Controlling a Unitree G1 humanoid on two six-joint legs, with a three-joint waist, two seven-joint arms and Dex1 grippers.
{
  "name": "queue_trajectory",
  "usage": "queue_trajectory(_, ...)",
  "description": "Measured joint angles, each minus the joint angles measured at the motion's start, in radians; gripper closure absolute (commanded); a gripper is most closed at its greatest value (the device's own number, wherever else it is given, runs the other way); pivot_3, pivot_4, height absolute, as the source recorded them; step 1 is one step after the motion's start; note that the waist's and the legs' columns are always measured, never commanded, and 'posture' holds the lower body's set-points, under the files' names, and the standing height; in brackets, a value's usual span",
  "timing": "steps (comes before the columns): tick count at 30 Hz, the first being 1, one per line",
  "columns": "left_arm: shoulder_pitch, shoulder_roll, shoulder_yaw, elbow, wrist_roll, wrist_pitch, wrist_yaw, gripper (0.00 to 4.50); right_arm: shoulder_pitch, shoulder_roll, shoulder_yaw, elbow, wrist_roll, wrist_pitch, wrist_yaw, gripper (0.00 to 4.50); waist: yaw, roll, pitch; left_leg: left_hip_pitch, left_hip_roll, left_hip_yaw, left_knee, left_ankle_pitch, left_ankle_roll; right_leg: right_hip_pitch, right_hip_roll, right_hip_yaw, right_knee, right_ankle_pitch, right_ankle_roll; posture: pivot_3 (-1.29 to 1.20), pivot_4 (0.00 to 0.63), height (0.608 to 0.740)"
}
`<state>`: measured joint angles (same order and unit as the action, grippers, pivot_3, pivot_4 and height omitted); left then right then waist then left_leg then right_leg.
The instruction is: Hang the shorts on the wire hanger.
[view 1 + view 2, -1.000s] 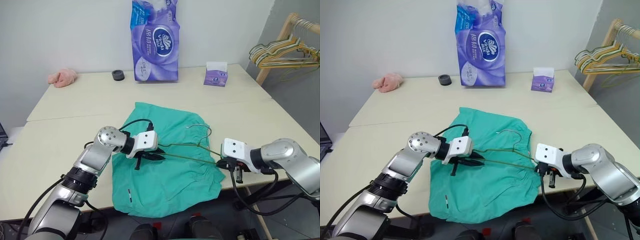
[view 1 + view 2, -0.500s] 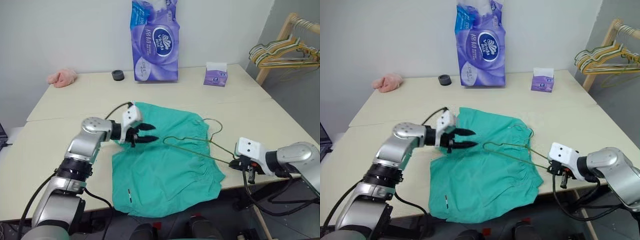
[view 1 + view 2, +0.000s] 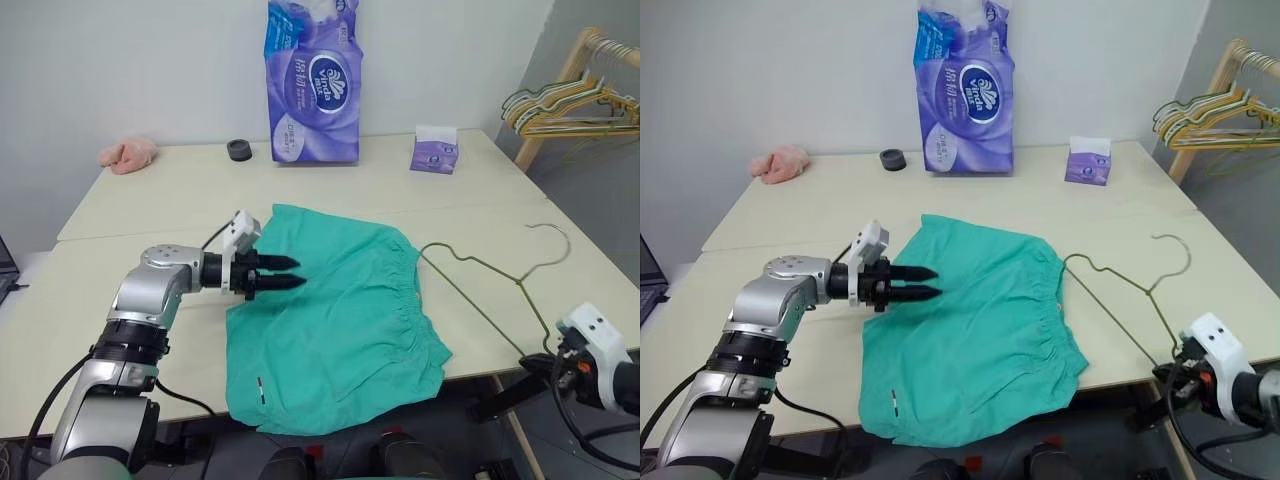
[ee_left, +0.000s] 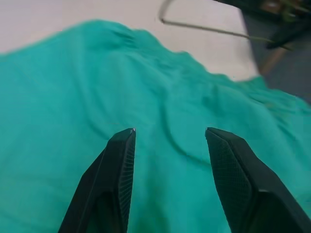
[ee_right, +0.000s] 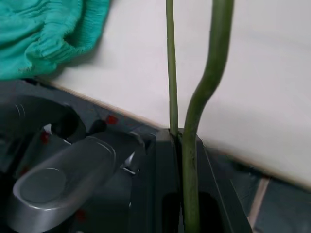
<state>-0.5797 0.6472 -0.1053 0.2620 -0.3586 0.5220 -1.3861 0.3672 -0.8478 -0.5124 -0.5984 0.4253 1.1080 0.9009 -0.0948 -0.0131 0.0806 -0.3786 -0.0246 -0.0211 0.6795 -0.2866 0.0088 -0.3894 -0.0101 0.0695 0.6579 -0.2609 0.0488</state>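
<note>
The teal-green shorts (image 3: 330,320) lie flat on the table's front half, waistband toward the right, one leg hanging over the front edge. My left gripper (image 3: 287,280) hovers level over their left part, open and holding nothing; its fingers (image 4: 119,170) frame bare cloth (image 4: 170,92). The wire hanger (image 3: 482,292) is right of the shorts, over the table's right corner, its hook (image 3: 552,240) pointing away. My right gripper (image 3: 553,362) is shut on the hanger's lower corner, just past the table's edge. The wire (image 5: 187,126) is clamped between its closed jaws.
A tall purple tissue pack (image 3: 312,85), a small purple tissue box (image 3: 434,152), a black round object (image 3: 239,150) and a pink cloth lump (image 3: 127,153) stand along the back. A wooden rack with several hangers (image 3: 570,100) is at the far right.
My left gripper opened and drew back to the left. My right gripper carried the hanger to the right, off the shorts, out past the table's right front edge.
</note>
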Motion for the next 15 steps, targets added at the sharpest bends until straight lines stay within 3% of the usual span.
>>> queue_trajectory(6, -0.009, -0.016, -0.02, -0.02, 0.004, -0.006, -0.005, 2.08, -0.009, 0.046, 0.025, -0.004, 0.03, 0.038, -0.068, 4.5, -0.017, 0.0, 0.0, 0.001, 0.0, 0.001, 0.0, 0.0, 0.0, 0.0, 0.001, 0.001, 0.0, 0.0, 0.0, -0.23, 0.074, 0.74)
queue_trajectory(15, -0.013, -0.028, -0.055, -0.018, 0.028, -0.065, -0.018, 2.08, -0.121, -0.016, 0.153, 0.076, 0.069, 0.066, -0.074, 4.5, -0.021, 0.0, 0.0, 0.0, 0.0, 0.001, -0.001, 0.0, 0.0, 0.0, 0.001, 0.001, -0.001, 0.0, 0.001, -0.21, 0.074, 0.74)
